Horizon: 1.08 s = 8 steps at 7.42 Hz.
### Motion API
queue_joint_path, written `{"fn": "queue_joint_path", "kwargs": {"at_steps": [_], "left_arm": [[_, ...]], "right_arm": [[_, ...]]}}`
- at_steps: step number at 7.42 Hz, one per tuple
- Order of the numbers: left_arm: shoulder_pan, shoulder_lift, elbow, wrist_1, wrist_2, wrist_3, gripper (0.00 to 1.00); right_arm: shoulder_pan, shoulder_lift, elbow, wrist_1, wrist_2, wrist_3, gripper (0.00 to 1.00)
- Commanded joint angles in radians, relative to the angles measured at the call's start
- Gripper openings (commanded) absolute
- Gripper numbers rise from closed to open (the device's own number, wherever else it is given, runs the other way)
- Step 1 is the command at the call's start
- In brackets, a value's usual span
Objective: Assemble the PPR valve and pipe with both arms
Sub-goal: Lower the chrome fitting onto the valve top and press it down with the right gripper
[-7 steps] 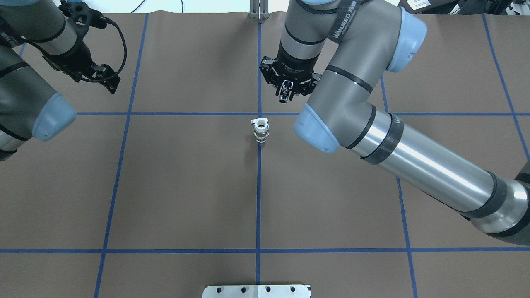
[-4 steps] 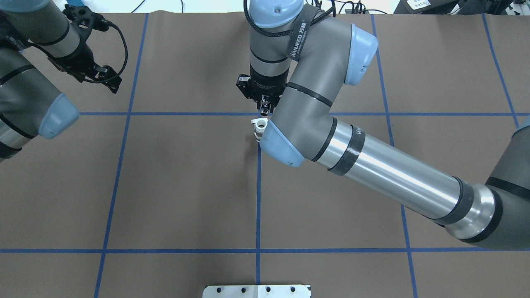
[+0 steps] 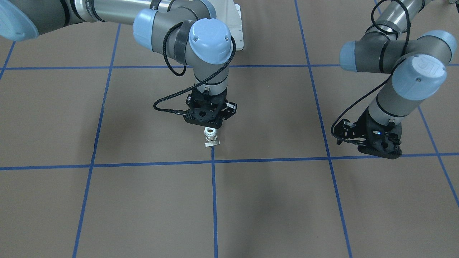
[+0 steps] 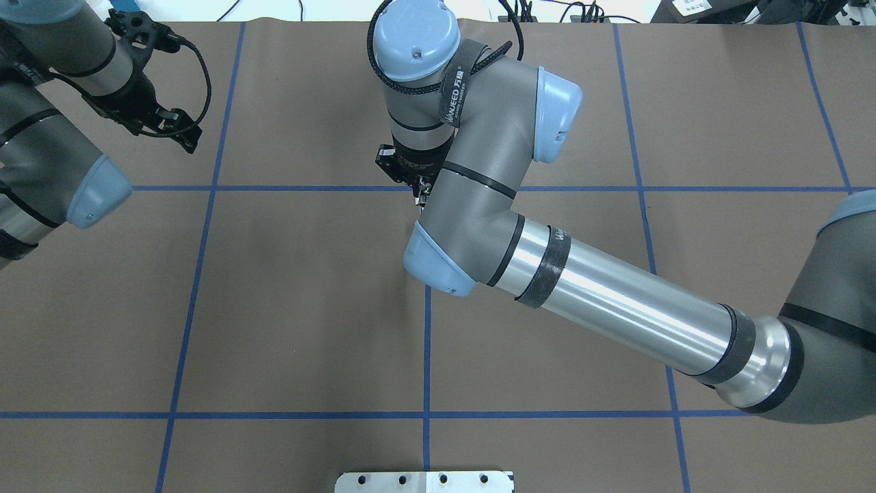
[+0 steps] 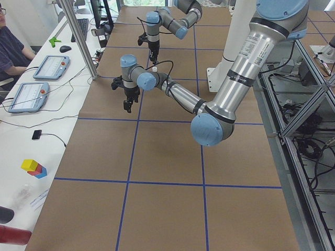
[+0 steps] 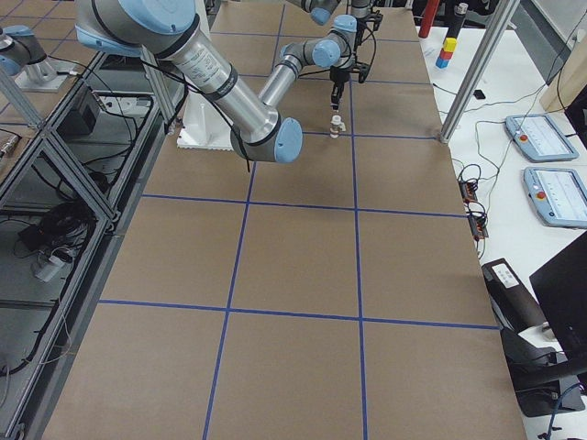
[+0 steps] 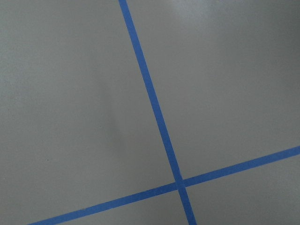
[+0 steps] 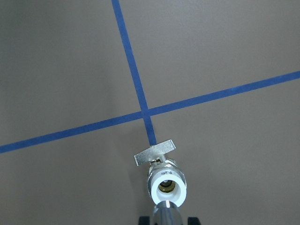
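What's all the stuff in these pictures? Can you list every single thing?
PPR valve: one, white and silver, standing near the blue tape cross mid-table, under the right claw.
pipe: one, silver, held in the right claw, over the valve's white ring.
table: one, brown, with a blue tape grid.
metal plate: one, white with holes, at the table's edge by the robot.
handheld screens: two, grey-blue, on the white side desk.
toy blocks: one small pile, yellow, red and blue, on the side desk.
person: one, dark shirt, at the side desk.
right arm: one, grey and silver, reaching to mid-table.
left arm: one, grey, off to the side.
right claw: one, black, gripping the pipe.
left claw: one, black, over bare table.
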Motion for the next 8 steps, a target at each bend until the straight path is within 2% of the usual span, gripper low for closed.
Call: {"fn": "queue_joint_path", "kwargs": {"at_steps": [1, 8], "left_arm": [[0.000, 0.000, 0.000, -0.001, 0.001, 0.000, 1.00], [0.000, -0.002, -0.002, -0.001, 0.001, 0.001, 1.00]], "right_arm": [[0.000, -0.001, -0.020, 0.003, -0.011, -0.008, 0.00], [-0.002, 0.002, -0.046, 0.034, -0.008, -0.017, 0.00]]}}
